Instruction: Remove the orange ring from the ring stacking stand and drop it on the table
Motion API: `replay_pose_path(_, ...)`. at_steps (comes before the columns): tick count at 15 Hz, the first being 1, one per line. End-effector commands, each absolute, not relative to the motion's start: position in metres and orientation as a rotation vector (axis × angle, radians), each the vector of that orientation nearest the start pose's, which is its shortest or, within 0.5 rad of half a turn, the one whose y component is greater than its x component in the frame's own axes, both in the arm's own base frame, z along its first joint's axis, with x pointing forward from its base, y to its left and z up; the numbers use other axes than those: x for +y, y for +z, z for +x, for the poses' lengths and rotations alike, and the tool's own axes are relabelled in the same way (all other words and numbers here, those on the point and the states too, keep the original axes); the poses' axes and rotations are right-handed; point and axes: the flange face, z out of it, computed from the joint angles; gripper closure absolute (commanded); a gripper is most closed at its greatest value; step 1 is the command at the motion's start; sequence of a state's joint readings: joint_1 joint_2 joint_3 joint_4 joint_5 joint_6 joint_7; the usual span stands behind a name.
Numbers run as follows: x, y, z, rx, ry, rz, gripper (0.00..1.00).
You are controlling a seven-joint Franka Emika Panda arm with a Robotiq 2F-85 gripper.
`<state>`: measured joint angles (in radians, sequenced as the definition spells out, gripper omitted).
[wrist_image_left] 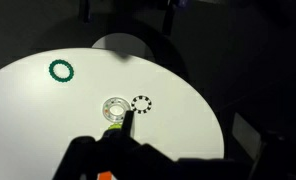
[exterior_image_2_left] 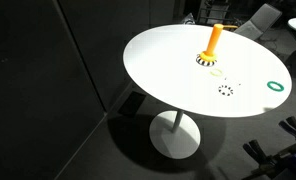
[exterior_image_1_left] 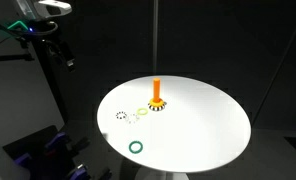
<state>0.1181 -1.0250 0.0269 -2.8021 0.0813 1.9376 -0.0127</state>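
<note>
The ring stacking stand point(exterior_image_1_left: 156, 90) is an upright orange post on a checkered base, near the far middle of the white round table point(exterior_image_1_left: 203, 125). It also shows in an exterior view point(exterior_image_2_left: 214, 40). The orange ring is too small to tell from the post; a slightly wider orange band sits at the post's foot point(exterior_image_1_left: 156, 100). My gripper point(exterior_image_1_left: 65, 58) hangs high above and beside the table's edge, far from the stand. In the wrist view only one dark finger point(wrist_image_left: 128, 118) stands out; the rest is lost in shadow.
A green ring point(exterior_image_1_left: 136, 147) point(wrist_image_left: 61, 70) lies near the table's edge. A black-and-white dashed ring point(exterior_image_1_left: 121, 115) point(wrist_image_left: 141, 103) and a pale clear ring point(exterior_image_1_left: 141, 113) point(wrist_image_left: 115, 106) lie between it and the stand. The surroundings are dark, with chairs beyond the table point(exterior_image_2_left: 263, 18).
</note>
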Motion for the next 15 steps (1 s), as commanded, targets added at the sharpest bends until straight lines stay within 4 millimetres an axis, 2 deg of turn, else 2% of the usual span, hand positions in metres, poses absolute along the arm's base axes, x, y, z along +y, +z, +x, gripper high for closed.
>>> replay_pose_path(1,0.044,0.479,0.266,-0.19,-0.24,-3.062,0.0)
replay_pose_path(4,0.044,0.479,0.266,-0.19,-0.24,-3.062,0.0)
replay_pose_path(8,0.045,0.481,0.28,-0.138,-0.265,-3.068,0.0)
replay_pose_path(11,0.046,0.483,0.297,-0.089,-0.319,-3.067,0.0)
replay_pose_path(15,0.046,0.477,0.33,0.006,-0.405,-3.062,0.0)
